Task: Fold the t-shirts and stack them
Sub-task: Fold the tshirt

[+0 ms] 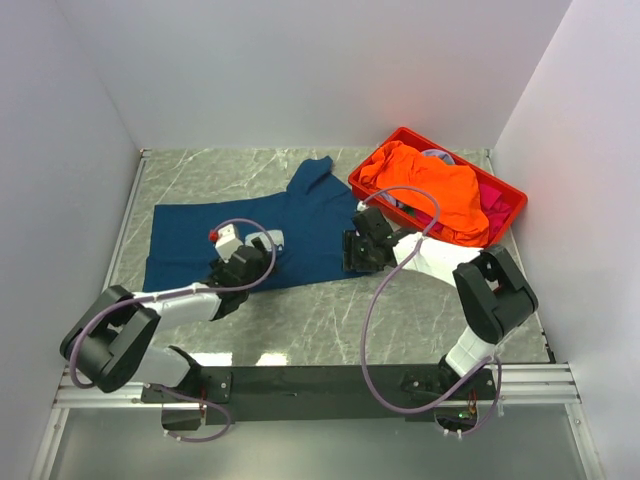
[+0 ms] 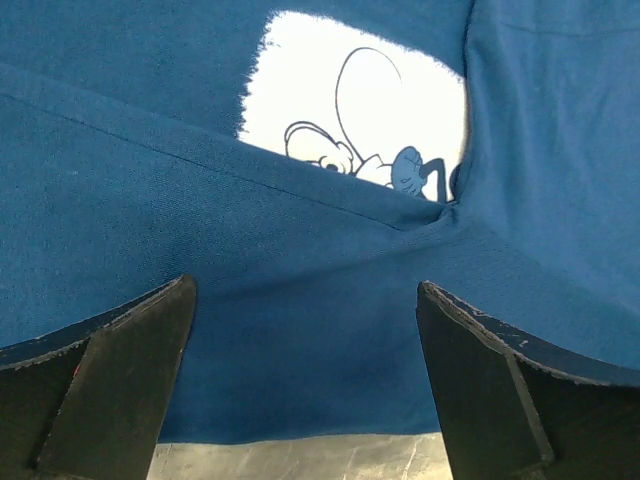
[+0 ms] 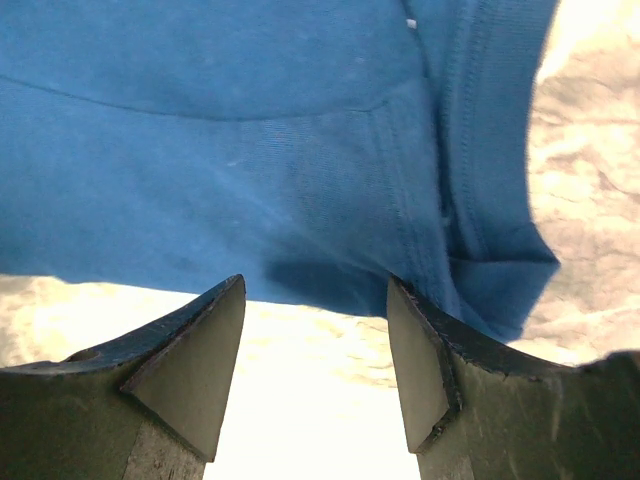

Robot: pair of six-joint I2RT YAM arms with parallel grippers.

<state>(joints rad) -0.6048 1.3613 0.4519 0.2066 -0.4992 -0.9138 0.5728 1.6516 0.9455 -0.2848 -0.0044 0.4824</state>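
A grey-green marbled tabletop (image 1: 300, 330) is enclosed on three sides by plain panels: a flat white back wall (image 1: 320, 70), a white left side wall (image 1: 50, 150) and a white right side wall (image 1: 590, 150). A slim silver aluminium rail (image 1: 125, 215) is noted along the tabletop's left edge, and a ribbed silver aluminium extrusion (image 1: 560, 385) along its near edge. Lighting is even and diffuse; only soft shadows are cast.

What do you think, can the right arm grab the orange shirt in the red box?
Probably yes: the orange shirt lies on top in the red box, close beside the right gripper, which is open and empty.
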